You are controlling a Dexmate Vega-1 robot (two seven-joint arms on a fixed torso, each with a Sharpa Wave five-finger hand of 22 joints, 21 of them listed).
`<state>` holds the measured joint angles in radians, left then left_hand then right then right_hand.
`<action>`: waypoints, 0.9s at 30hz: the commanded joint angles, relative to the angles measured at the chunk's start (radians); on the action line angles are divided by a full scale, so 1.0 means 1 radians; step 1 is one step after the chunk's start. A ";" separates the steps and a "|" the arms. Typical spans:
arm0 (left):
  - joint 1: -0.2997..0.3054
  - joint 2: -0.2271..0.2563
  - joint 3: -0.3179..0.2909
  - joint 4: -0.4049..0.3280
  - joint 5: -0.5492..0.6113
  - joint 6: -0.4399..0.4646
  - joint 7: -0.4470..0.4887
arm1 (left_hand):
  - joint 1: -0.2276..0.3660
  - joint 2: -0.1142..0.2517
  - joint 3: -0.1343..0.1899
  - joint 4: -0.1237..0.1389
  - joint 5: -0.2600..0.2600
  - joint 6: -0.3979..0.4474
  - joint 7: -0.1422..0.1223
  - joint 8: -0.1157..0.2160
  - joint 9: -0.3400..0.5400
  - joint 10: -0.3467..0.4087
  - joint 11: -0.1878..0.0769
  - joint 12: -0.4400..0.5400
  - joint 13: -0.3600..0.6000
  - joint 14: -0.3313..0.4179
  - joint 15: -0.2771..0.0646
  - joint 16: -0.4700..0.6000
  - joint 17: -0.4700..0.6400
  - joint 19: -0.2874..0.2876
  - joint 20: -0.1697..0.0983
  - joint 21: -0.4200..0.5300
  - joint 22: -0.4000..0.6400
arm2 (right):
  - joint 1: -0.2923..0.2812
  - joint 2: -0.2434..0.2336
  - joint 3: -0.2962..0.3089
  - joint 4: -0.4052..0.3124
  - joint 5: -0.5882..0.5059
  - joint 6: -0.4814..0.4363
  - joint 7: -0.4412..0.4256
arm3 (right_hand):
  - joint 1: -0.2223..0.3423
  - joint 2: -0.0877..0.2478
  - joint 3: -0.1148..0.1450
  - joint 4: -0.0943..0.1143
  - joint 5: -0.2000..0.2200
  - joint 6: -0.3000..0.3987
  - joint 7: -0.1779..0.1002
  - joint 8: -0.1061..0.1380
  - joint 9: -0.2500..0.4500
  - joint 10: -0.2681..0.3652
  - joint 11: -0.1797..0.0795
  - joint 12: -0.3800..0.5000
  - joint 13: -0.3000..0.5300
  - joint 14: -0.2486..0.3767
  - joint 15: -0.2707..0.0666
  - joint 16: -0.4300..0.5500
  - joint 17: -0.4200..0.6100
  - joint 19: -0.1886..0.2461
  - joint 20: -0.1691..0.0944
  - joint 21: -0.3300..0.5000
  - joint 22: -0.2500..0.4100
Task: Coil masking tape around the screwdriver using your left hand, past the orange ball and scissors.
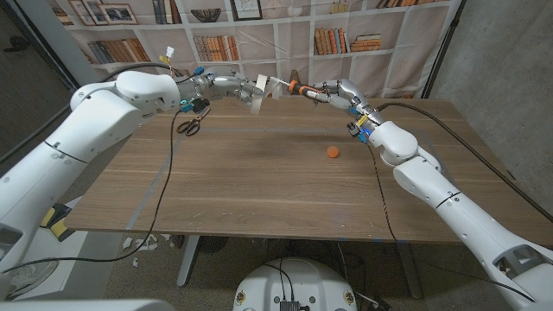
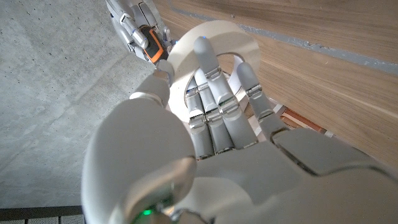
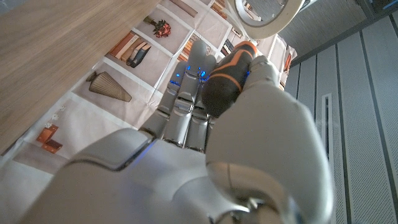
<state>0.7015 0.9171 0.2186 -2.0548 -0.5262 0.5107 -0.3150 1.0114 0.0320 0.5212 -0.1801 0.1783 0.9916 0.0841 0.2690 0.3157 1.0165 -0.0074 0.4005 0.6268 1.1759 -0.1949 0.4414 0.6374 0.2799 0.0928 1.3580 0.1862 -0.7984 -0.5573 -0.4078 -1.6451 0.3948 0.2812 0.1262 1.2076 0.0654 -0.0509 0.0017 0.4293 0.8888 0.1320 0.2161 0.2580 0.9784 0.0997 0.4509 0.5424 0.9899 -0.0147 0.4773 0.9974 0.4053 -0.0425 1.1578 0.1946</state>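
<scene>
Already, near the frame's top centre, the left hand [image 1: 226, 85] gripped the white masking tape roll [image 1: 259, 93], just left of the orange-handled screwdriver [image 1: 295, 87], lying lengthwise toward it, clasped by the right hand [image 1: 339, 92].

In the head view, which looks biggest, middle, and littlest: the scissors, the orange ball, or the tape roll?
1. Scissors and masking tape roll look about the same, and the roll is blurred, so I won't rank them.
2. Orange ball, clearly smallest.

tape roll [image 1: 259, 92]: 1 | screwdriver [image 1: 298, 87]: 1 | orange ball [image 1: 333, 152]: 1 | scissors [image 1: 190, 123]: 1
</scene>
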 commanded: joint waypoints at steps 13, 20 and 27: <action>-0.026 -0.038 0.031 0.041 0.007 -0.029 -0.018 | 0.107 0.114 0.033 0.031 0.011 0.011 0.005 -0.003 0.002 0.114 -0.107 -0.008 0.111 0.005 -0.025 0.001 0.006 -0.002 -0.004 0.009 0.001 | -0.053 0.231 0.067 0.147 0.393 0.136 -0.044 | 0.148 0.115 0.062 0.032 -0.025 0.222 -0.147 0.014 0.015 0.241 -0.166 0.014 -0.014 0.185 -0.206 0.032 0.064 0.043 -0.145 0.043 0.001; -0.031 -0.047 0.035 0.030 0.016 -0.027 -0.003 | 0.107 0.114 0.035 0.030 0.011 0.014 0.004 -0.004 0.004 0.118 -0.112 -0.012 0.109 0.006 -0.026 0.000 0.010 0.000 -0.005 0.010 0.001 | -0.086 0.260 0.064 0.099 0.315 0.144 -0.214 | 0.171 0.104 0.081 0.014 -0.043 0.239 -0.119 0.012 0.008 0.265 -0.150 0.009 -0.033 0.211 -0.204 0.043 0.084 0.072 -0.134 0.063 -0.004; -0.054 -0.054 0.057 0.043 0.025 -0.023 -0.017 | 0.106 0.113 0.035 0.030 0.011 0.013 0.004 -0.007 0.004 0.119 -0.111 -0.015 0.109 0.006 -0.026 -0.001 0.012 -0.002 -0.004 0.010 0.001 | -0.092 0.299 0.071 0.110 0.396 0.142 -0.208 | 0.181 0.097 0.089 0.004 -0.052 0.244 -0.108 0.009 0.003 0.271 -0.142 0.004 -0.043 0.219 -0.202 0.046 0.094 0.079 -0.132 0.069 -0.008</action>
<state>0.6683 0.8758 0.2560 -2.0200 -0.5125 0.4862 -0.3281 1.0117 0.0317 0.5212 -0.1801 0.1854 0.9919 0.0844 0.2604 0.3183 1.0164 -0.0075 0.3845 0.6261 1.1791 -0.1987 0.4415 0.6466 0.2800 0.0928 1.3580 0.1863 -0.8666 -0.3202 -0.3479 -1.5318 0.7236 0.4146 -0.0161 1.2517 0.0213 -0.0517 0.0028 0.3831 0.9761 0.1694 0.2194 0.2595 1.0514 0.1237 0.4558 0.4956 1.0432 -0.0038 0.5188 1.0861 0.4773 -0.0465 1.2195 0.1858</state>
